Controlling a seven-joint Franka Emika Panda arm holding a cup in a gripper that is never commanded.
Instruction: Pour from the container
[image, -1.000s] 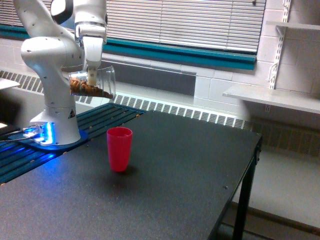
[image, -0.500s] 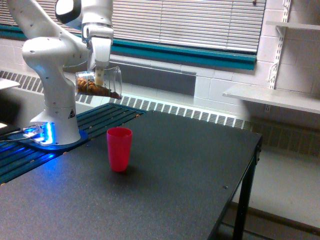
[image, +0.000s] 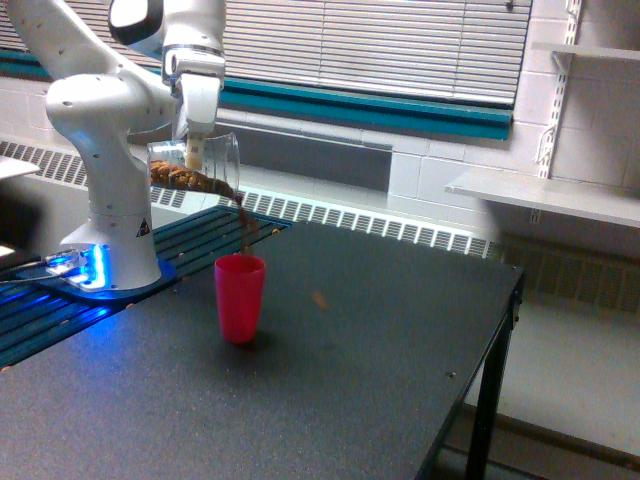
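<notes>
Exterior view: black table (image: 380, 330); white arm; gripper (image: 195, 150) clamped on the container (image: 195, 168), tipped above and left of the red cup (image: 240, 297), brown granules (image: 243, 220) streaming out. Likely light, thin-walled, crushable; best held mid-wall.

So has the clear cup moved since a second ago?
Yes. The clear cup has shifted toward the exterior view's right, nearer above the red cup, tipping; brown bits now stream out.
</notes>
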